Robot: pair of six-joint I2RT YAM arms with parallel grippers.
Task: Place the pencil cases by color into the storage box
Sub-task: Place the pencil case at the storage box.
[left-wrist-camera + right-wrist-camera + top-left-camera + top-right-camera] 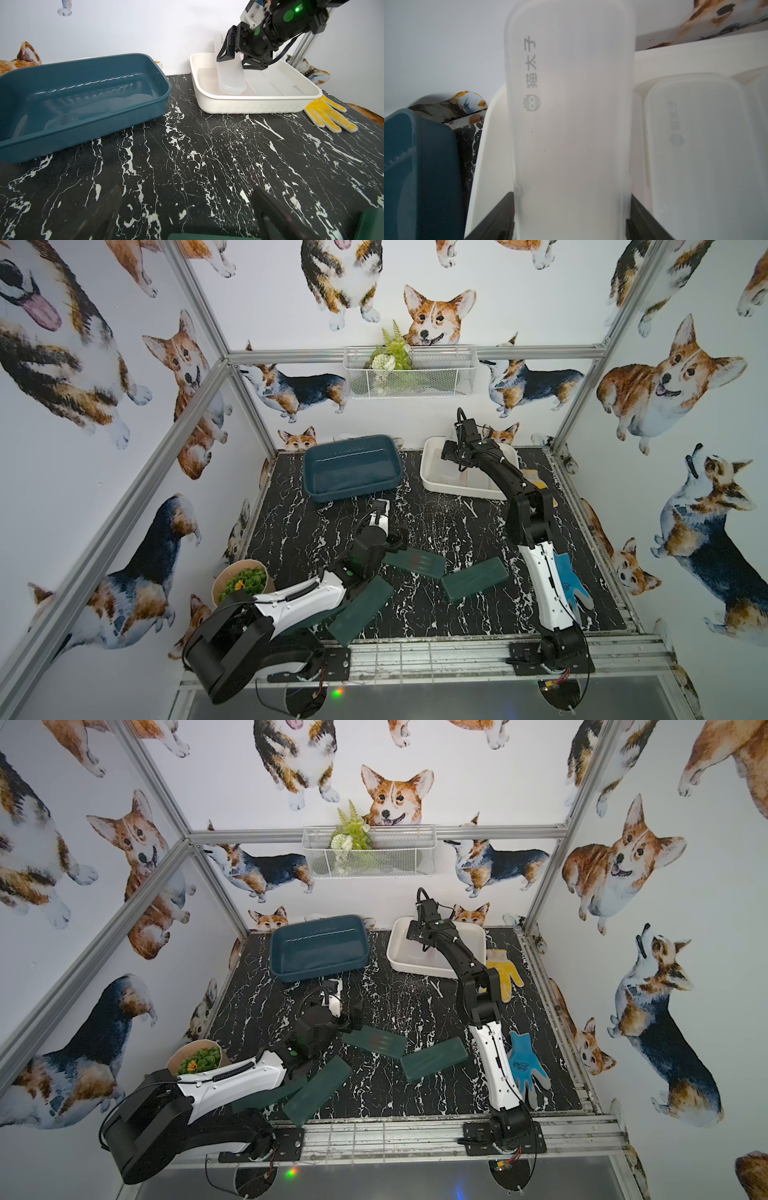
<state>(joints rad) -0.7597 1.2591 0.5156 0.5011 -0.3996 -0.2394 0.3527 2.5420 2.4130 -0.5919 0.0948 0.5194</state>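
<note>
My right gripper [232,60] is shut on a frosted white pencil case [571,124], held tilted with its low end inside the white storage box [428,479]. Other white cases [695,155] lie flat in that box. The dark teal storage box [316,489] stands to its left. Three dark green pencil cases [413,564] [473,578] [361,610] lie on the black marble table, and another green one [286,1090] shows under my left arm. My left gripper [191,207] hangs open over the end of a green case [207,236], holding nothing.
A yellow glove [505,973] lies right of the white box and a blue glove [525,1065] beside my right arm. A potted plant [243,580] stands at the table's front left. A wire basket [409,371] hangs on the back wall.
</note>
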